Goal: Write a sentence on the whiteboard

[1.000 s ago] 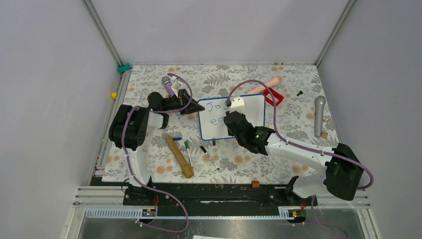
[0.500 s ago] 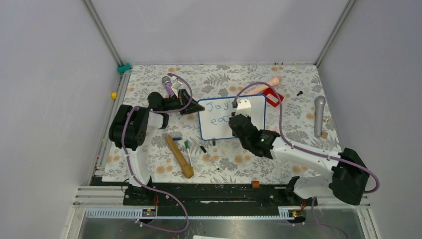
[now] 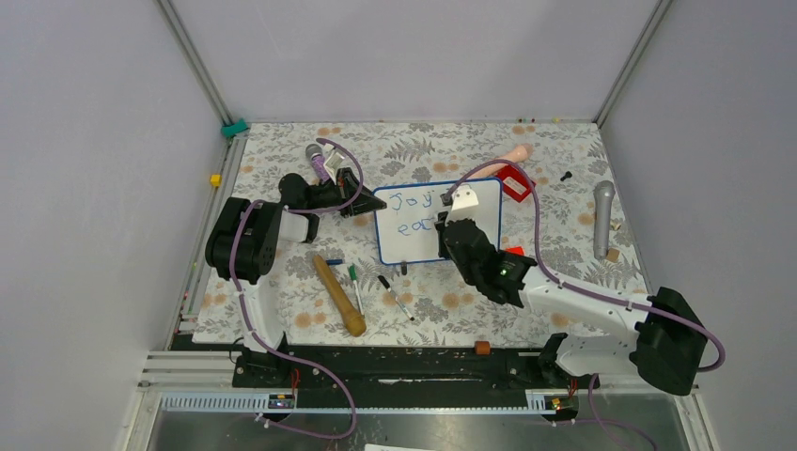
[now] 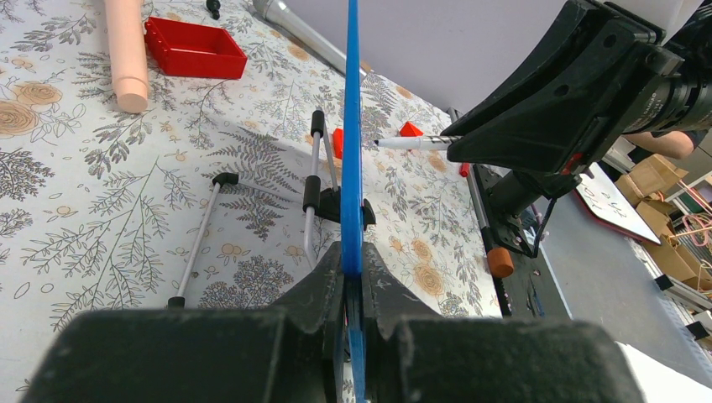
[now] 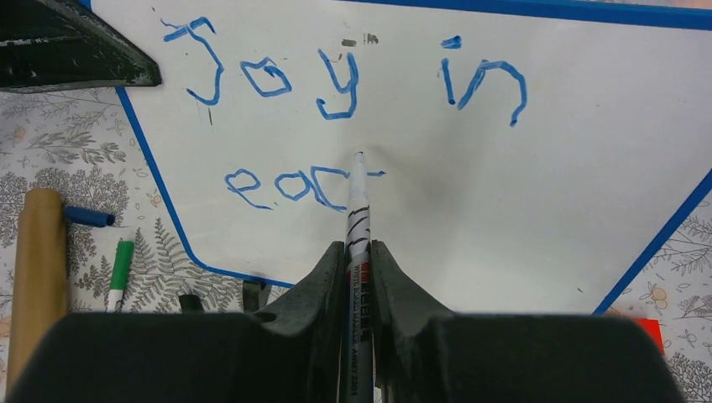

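On whiteboard (image 5: 504, 210), sentence (image 5: 351, 80): "Joy in / eac"; marker (image 5: 358, 218) beside "c".

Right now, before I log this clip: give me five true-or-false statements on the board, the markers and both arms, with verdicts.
1. The right fingers are shut on a marker aimed at the whiteboard. True.
2. The left fingers clamp the whiteboard's blue frame. True.
3. The second line of the sentence already reads "moment". False: it shows only "ea" and a partly drawn letter.
4. The sentence's top line reads "Joy in". True.
5. The green-capped marker rests on the whiteboard. False: it lies on the table beside the wooden stick.
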You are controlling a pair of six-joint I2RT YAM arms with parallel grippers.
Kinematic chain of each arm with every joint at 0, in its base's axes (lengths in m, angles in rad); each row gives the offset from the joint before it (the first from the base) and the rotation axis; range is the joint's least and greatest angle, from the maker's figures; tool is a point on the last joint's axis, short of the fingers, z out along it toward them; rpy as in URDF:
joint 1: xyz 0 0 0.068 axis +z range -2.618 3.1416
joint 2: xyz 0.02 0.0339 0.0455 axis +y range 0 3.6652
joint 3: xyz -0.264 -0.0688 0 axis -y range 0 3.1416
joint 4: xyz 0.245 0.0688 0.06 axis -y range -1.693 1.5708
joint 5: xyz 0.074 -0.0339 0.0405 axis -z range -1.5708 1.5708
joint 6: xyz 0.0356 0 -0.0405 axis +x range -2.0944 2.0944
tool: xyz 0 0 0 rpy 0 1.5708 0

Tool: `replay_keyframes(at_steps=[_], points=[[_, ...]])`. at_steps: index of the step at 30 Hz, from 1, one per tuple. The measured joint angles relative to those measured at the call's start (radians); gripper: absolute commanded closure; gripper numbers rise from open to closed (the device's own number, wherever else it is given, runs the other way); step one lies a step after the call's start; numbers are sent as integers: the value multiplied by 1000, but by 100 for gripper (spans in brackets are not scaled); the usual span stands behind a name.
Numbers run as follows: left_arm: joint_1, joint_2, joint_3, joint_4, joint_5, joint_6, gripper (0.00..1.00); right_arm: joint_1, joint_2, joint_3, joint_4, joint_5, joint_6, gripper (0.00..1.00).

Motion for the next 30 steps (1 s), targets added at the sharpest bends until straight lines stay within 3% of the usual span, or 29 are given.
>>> replay_keyframes(at_steps=[30], points=[[0, 0, 0, 0, 0, 0, 100, -2, 111, 111, -131, 27, 32, 100]])
